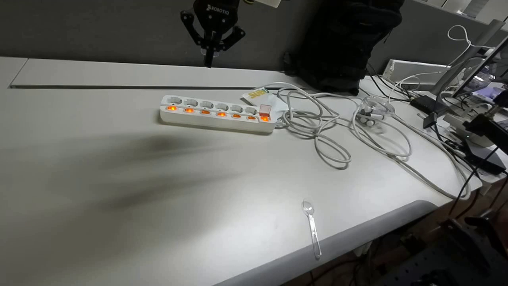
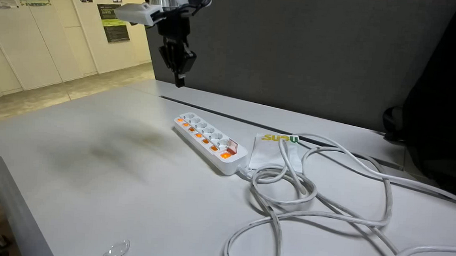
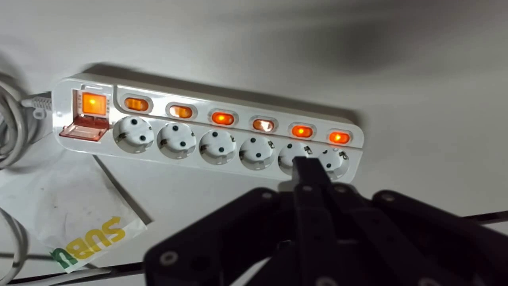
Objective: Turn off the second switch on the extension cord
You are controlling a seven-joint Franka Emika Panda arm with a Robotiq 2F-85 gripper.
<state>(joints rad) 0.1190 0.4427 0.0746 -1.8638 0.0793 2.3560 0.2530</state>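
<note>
The white extension cord (image 1: pixel 216 122) lies on the table in both exterior views (image 2: pixel 208 134). In the wrist view its strip (image 3: pixel 198 126) has a row of sockets and orange switches. The square main switch (image 3: pixel 94 103) glows under a raised cover. Counting from it, the first oval switch (image 3: pixel 136 104) and second oval switch (image 3: pixel 181 111) look dim. The third (image 3: pixel 222 118) glows. At the far end, the last switch (image 3: pixel 339 137) and second-to-last switch (image 3: pixel 302 131) glow. My gripper (image 3: pixel 311 159) is shut and empty, above and apart from the strip (image 1: pixel 208 61) (image 2: pixel 179 81).
Coiled white cable (image 1: pixel 313 119) lies beside the strip's main-switch end, over a white packet (image 2: pixel 276 154). A clear spoon (image 1: pixel 312 226) lies near the front edge. A black backpack (image 1: pixel 345 43) stands against the grey partition (image 2: pixel 295 57). A clear cup (image 1: pixel 373 111) lies among cables.
</note>
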